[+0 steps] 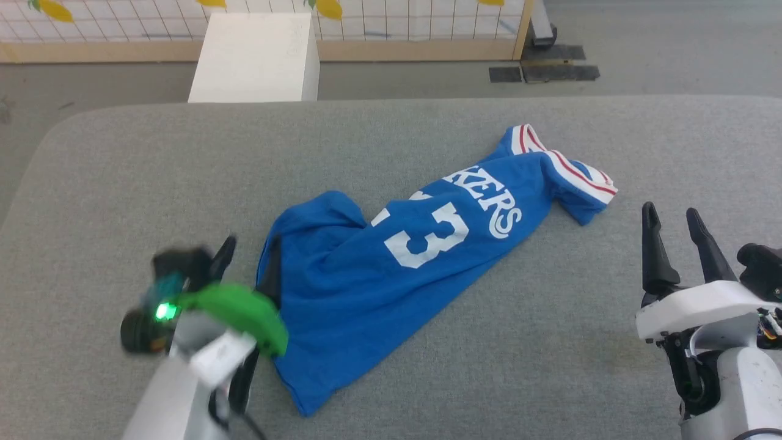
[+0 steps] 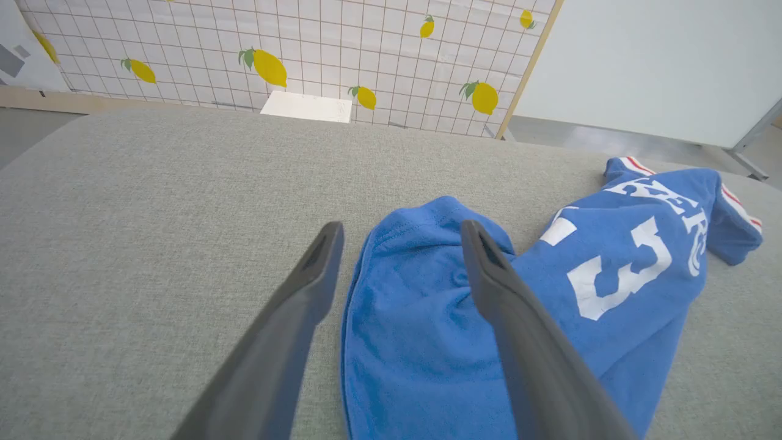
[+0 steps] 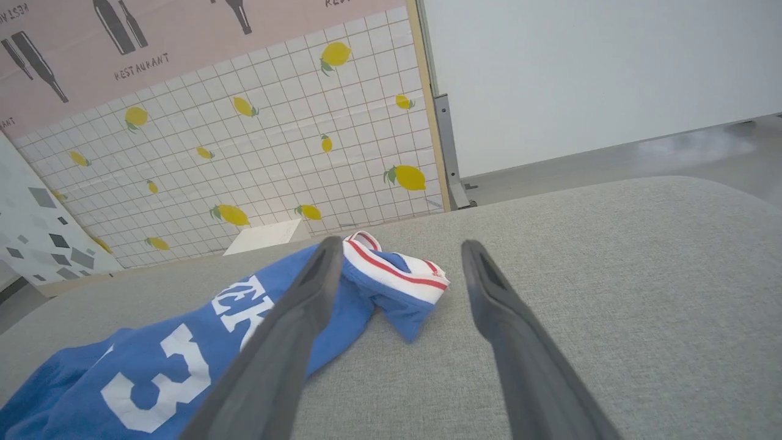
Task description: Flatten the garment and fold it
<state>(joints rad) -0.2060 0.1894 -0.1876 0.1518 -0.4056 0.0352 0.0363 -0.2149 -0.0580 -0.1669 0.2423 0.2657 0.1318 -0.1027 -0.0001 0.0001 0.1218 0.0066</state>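
The garment [image 1: 379, 269] is a bright blue jersey with a white number and lettering. It lies crumpled in a diagonal strip on the grey padded table [image 1: 122, 183]. Its red-and-white striped trim [image 1: 580, 174] is bunched at the far right end. My left gripper [image 1: 247, 260] is open at the garment's near-left edge. In the left wrist view the left gripper [image 2: 400, 229] straddles the blue hem [image 2: 415, 330], one finger over cloth and one over bare table. My right gripper [image 1: 675, 220] stands open to the right of the garment, apart from it. Ahead of the right gripper [image 3: 401, 244] lies the striped trim [image 3: 397, 275].
A white box [image 1: 256, 58] stands on the floor just beyond the table's far edge. A lemon-patterned screen [image 1: 397, 18] runs behind it. Dark floor mats [image 1: 544, 70] lie at the back right. Bare grey table surrounds the garment on all sides.
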